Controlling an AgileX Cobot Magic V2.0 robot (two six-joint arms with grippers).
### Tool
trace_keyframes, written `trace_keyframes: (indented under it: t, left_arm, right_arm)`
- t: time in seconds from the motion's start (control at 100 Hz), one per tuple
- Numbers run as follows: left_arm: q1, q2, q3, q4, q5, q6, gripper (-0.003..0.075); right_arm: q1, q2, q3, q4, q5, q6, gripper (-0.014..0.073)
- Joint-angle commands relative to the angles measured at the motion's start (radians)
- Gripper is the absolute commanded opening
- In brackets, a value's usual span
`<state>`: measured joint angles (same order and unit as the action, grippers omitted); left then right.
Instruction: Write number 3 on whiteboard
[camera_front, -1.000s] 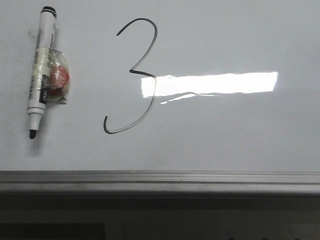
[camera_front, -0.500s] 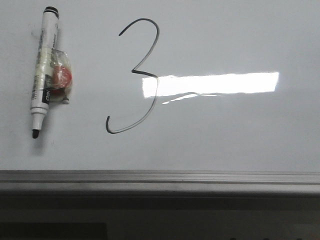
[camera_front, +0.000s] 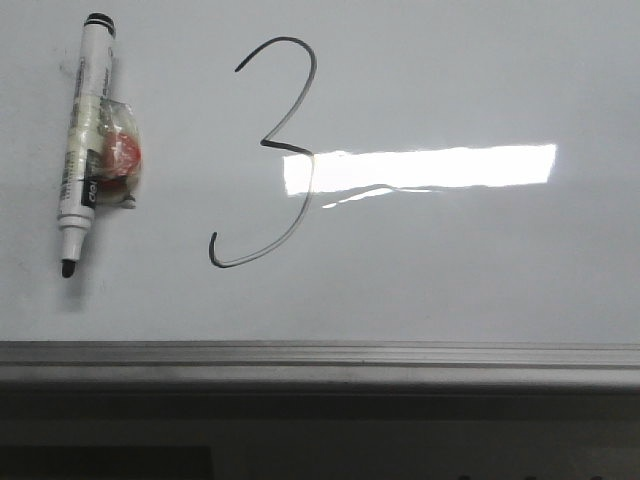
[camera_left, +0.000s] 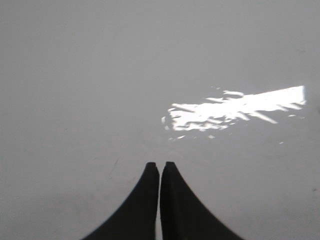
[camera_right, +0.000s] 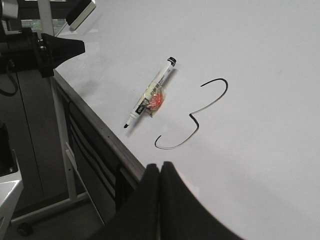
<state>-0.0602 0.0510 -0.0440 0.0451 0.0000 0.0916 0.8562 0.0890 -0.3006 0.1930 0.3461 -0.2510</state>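
A finished black number 3 (camera_front: 272, 152) sits on the whiteboard (camera_front: 460, 270), left of centre and well back from the near frame edge (camera_front: 320, 355), its pointed middle touching the left end of a bright light reflection (camera_front: 420, 168). The strokes look complete, top hook to long lower curve, so the writing job seems done, w/ nothing left but to pull clear.

The marker (camera_front: 83, 140) lies flat toward the near-left corner of the board, just left of the digit and apart from it, cap end pointing away from the frame, bare tip (camera_front: 67, 268) toward it. A red-and-clear wrap (camera_front: 120, 160) is taped round its barrel, prob. a grip aid so the fingers get more to pinch. Lying flat, uncapped and off the ink, it won't smear the digit, though the tip could dry out.

Neither arm holds anything. The left gripper (camera_left: 160, 165) hangs over bare board, fingers pressed together w/ only a hairline between them. The right gripper (camera_right: 160, 165) is likewise pressed together and empty, hovering near the frame edge on the digit's near side; from its wrist camera marker (camera_right: 150, 93) and digit (camera_right: 195, 116) both show ahead. Closed fingers held off the surface suggest a retreat posture, keeping clear of wet ink.
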Motion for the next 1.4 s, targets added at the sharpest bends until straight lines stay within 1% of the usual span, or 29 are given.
trace_keyframes:
  t: [0.0,0.11,0.13,0.14,0.18,0.26,0.34,1.39]
  left_arm:
    - [0.056,-0.032,0.017,-0.018,-0.063,-0.011,-0.002]
    - [0.087,-0.087,0.085,-0.052,-0.027,-0.011,-0.002]
    - [0.087,-0.085,0.085,-0.061,0.0,-0.011,-0.002]
    - [0.087,-0.085,0.082,-0.061,0.042,-0.011,-0.002]
    - [0.083,-0.085,0.074,-0.07,0.125,-0.011,-0.002]
    - [0.083,-0.085,0.083,-0.111,0.198,-0.011,-0.002]
    - [0.083,-0.085,0.083,-0.112,0.292,-0.011,-0.002]
    - [0.083,-0.083,0.082,-0.112,0.283,-0.011,-0.002]
  right_arm:
    - [-0.009,0.012,-0.025,-0.004,-0.083,-0.002,-0.0066]
    - [-0.009,0.012,-0.025,-0.004,-0.083,-0.002,-0.0066]
    - [-0.009,0.012,-0.025,-0.004,-0.083,-0.002,-0.0066]
    - [-0.009,0.012,-0.025,-0.004,-0.083,-0.002,-0.0066]
    - [-0.009,0.012,-0.025,-0.004,-0.083,-0.002,-0.0066]
    - [-0.009,0.012,-0.025,-0.004,-0.083,-0.002,-0.0066]
    - [-0.009,0.012,-0.025,-0.004,-0.083,-0.002,-0.0066]
    - [-0.009,0.012,-0.025,-0.004,-0.083,-0.002,-0.0066]
